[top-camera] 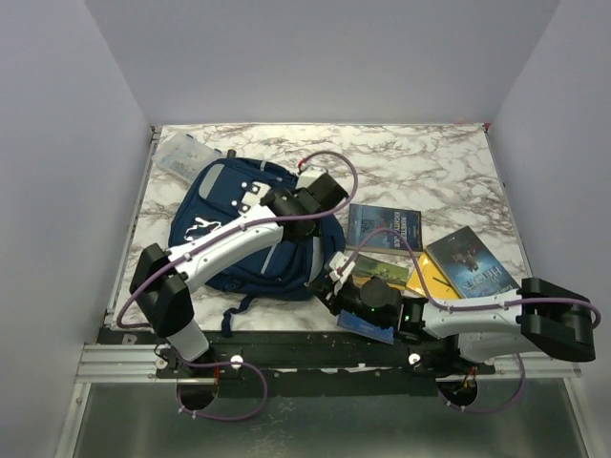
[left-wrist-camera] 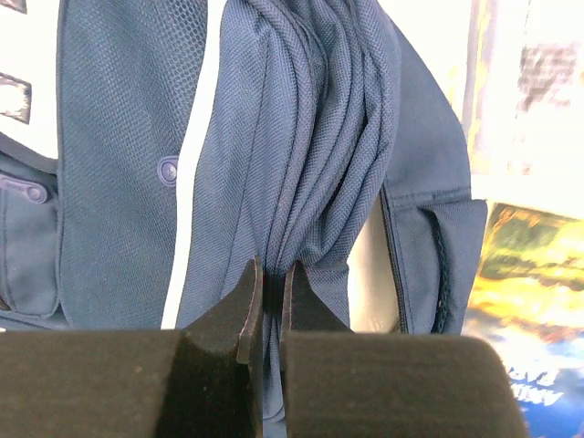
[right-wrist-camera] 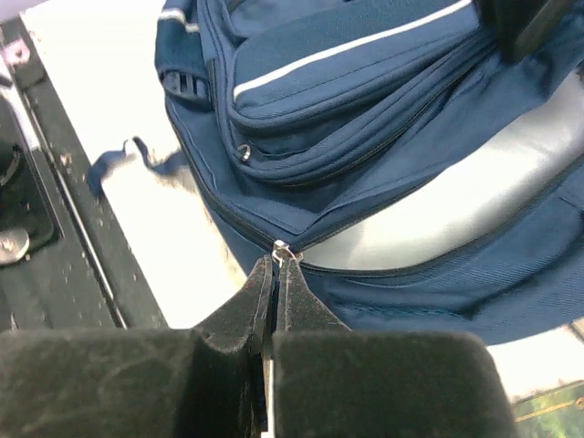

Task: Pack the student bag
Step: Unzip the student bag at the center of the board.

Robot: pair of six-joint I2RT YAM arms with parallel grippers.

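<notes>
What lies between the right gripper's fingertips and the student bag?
Nothing. The right wrist view shows the right gripper shut directly on the zipper pull of the student bag, so there is no gap between them.

Honestly not much here you can actually read. The dark blue book (top-camera: 385,227) has a couple of lines of pale title lettering across its cover, but from the overhead camera it's too small to make out. Same deal with the bigger blue book (top-camera: 470,262) beside it: light title near its lower end, unreadable. The left wrist cam catches white letters on a blue cover (left-wrist-camera: 538,383) at bottom right, all blur. The white patch (top-camera: 204,230) on the backpack (top-camera: 220,186) looks like a logo, can't tell the brand
</notes>
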